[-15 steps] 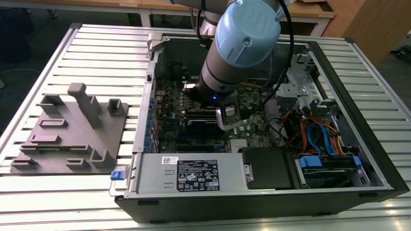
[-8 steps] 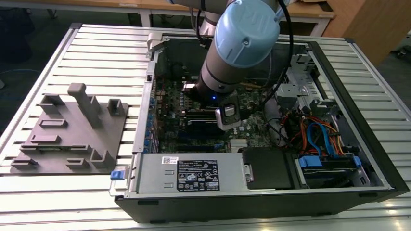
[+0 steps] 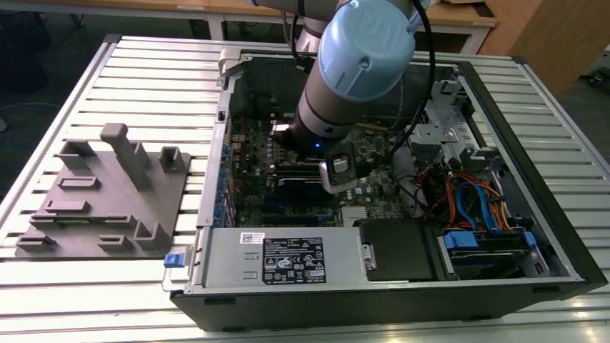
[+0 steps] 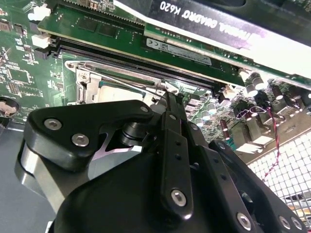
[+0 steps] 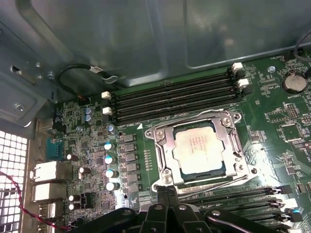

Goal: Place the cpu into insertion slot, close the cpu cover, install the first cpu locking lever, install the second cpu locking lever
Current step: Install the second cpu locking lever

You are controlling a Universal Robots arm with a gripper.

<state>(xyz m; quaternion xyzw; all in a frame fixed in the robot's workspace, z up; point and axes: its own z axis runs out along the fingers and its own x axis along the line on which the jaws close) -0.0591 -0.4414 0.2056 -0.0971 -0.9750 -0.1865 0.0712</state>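
In the exterior view, the arm [image 3: 353,78] reaches down into the open computer case [image 3: 401,179] on the slatted tabletop [image 3: 96,286]; the jaws [image 3: 341,174] hang just above the green board [image 3: 286,186]. A grey fixture plate [image 3: 100,200] lies well apart from them, beside the case.

In the second wrist view, the jaws [image 4: 167,99] look drawn narrow, their tips at the edge of the metal cover [image 4: 112,80].

In the first wrist view, the cpu [image 5: 198,147] sits in the slot [image 5: 181,171], framed by the cover [image 5: 163,145] lying flat around it, just beyond the tips of the jaws [image 5: 166,191]. A thin lever [image 5: 214,184] runs along the cover's near edge, close to the tips. I cannot tell whether they grip it.
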